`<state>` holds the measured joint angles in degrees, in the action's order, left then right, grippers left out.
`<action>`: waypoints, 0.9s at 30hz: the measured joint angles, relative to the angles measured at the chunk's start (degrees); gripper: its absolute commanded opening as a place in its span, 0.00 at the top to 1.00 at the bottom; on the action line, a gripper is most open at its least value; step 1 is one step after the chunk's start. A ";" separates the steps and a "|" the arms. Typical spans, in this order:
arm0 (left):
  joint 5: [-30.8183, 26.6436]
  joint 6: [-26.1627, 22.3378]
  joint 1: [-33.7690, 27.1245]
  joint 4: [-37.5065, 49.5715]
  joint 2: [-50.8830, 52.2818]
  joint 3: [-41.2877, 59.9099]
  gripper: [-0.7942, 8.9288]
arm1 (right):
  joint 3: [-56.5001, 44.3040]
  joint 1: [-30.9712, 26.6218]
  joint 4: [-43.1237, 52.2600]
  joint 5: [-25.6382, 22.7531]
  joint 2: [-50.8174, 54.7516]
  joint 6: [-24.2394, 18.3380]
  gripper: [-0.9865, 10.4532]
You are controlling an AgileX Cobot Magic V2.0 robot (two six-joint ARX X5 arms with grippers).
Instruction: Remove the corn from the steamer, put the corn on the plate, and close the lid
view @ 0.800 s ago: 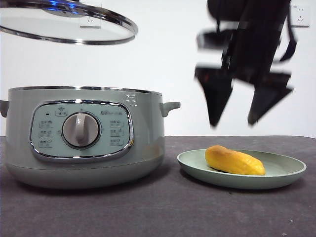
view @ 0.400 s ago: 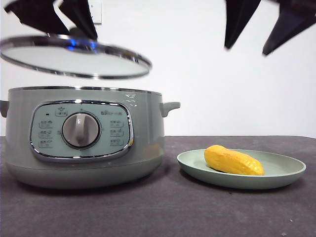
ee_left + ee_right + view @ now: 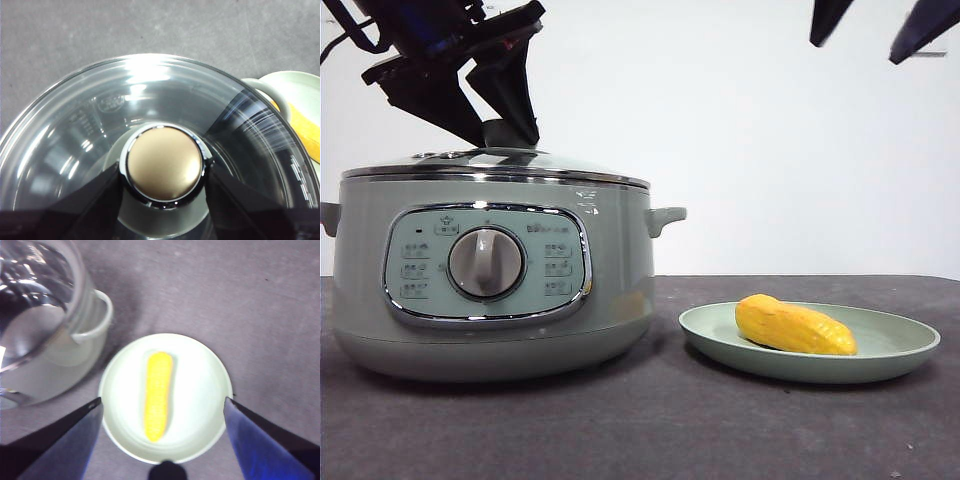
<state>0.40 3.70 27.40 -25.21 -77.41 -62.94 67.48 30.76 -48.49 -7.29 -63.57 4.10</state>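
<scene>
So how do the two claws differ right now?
The left claw is low over the pot, shut on the lid knob; the right claw is high above the plate, open and holding nothing. The left touches the lid; the right hangs clear of the corn. Both are black.

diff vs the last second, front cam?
The domed glass lid came down from mid-air onto the sage-green steamer pot, carried by the left tool, still clamped on its knob. The right tool, open, rose away to the top edge. The yellow corn cob on the pale green plate stayed put.
</scene>
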 measured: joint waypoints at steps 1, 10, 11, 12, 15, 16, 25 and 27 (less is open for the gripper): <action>0.00 0.00 0.00 -0.04 -0.17 -0.11 0.93 | 0.00 0.00 -0.39 -0.57 0.00 0.00 0.56; -0.02 -0.02 0.04 -0.52 -1.42 -1.25 0.38 | 0.00 -0.02 -1.64 -1.79 0.00 0.02 0.56; -0.02 0.00 0.04 -0.52 -1.42 -1.25 0.38 | 0.00 -0.02 -1.66 -1.79 0.00 0.02 0.56; -0.02 0.17 0.04 -0.55 -1.42 -1.25 0.38 | 0.00 -0.02 -1.66 -1.79 0.00 0.00 0.56; -0.20 -0.07 0.09 -0.22 -1.75 -1.44 0.38 | 0.00 -0.02 -1.66 -1.79 0.00 0.02 0.56; -0.17 -0.07 0.15 -0.52 -1.55 -1.46 0.38 | 0.00 -0.02 -1.66 -1.79 0.00 0.00 0.56; -0.15 0.46 0.15 -4.04 11.47 -1.44 0.61 | 0.00 -0.02 0.09 -1.86 0.33 -0.94 0.64; -0.17 0.44 0.15 -6.43 15.80 -1.44 0.82 | 0.00 -0.02 0.98 -1.77 1.25 -1.16 0.76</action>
<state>0.23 4.14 27.55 -31.64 -61.60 -64.38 67.48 30.74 -47.51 -9.06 -62.33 2.94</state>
